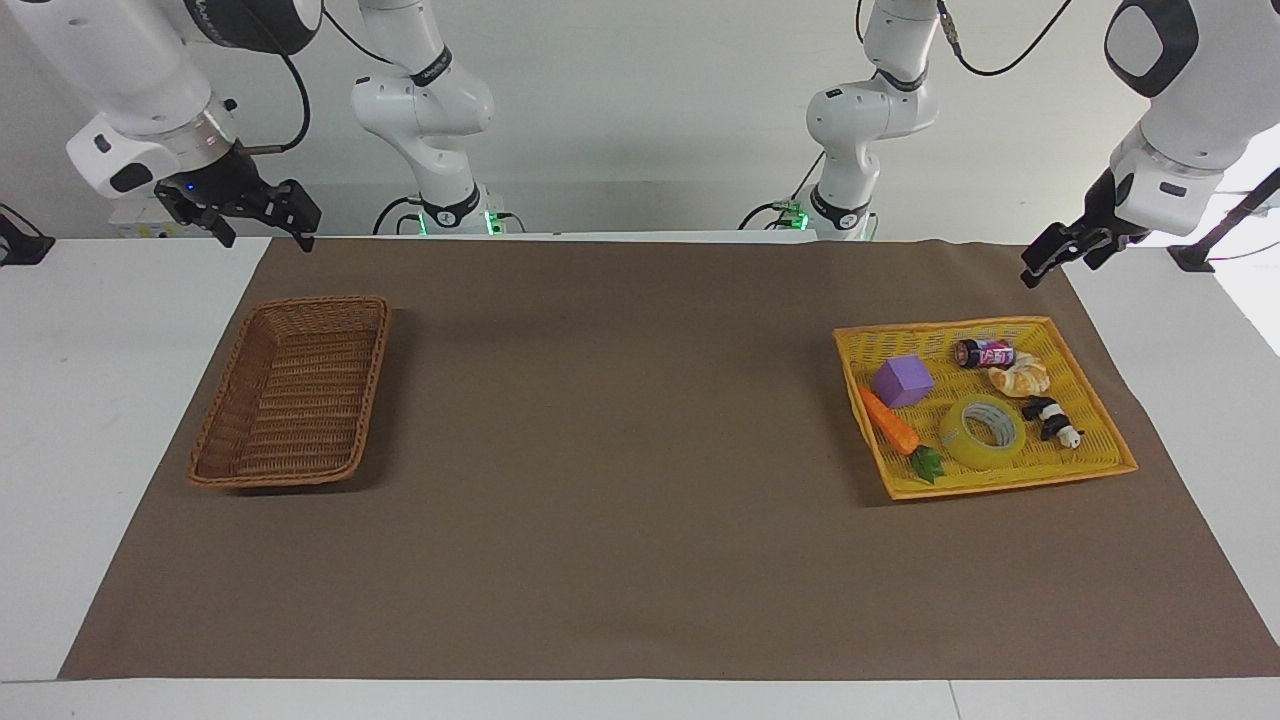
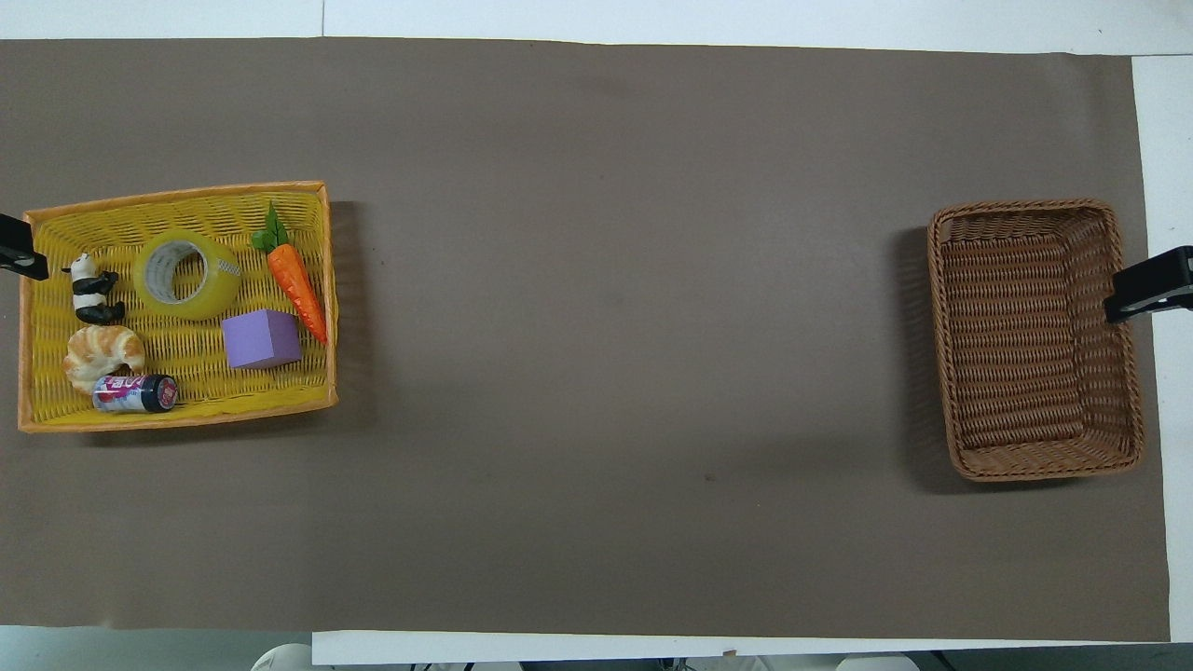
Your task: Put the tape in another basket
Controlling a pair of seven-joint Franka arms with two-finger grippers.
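Note:
The tape (image 1: 965, 445), a yellow translucent roll with a white core, lies flat in the yellow mesh basket (image 1: 1000, 487) at the left arm's end of the table; it also shows in the overhead view (image 2: 216, 284). The brown wicker basket (image 1: 375, 370) stands empty at the right arm's end, also seen from overhead (image 2: 1035, 335). My left gripper (image 1: 1065, 262) hangs open and empty in the air over the mat's edge beside the yellow basket (image 2: 177, 417). My right gripper (image 1: 265, 235) hangs open and empty over the mat's edge beside the wicker basket.
In the yellow basket with the tape lie a purple cube (image 1: 903, 381), a toy carrot (image 1: 890, 422), a small can (image 1: 983, 352), a croissant (image 1: 1020, 373) and a panda figure (image 1: 1050, 420). A brown mat (image 1: 620, 450) covers the table between the baskets.

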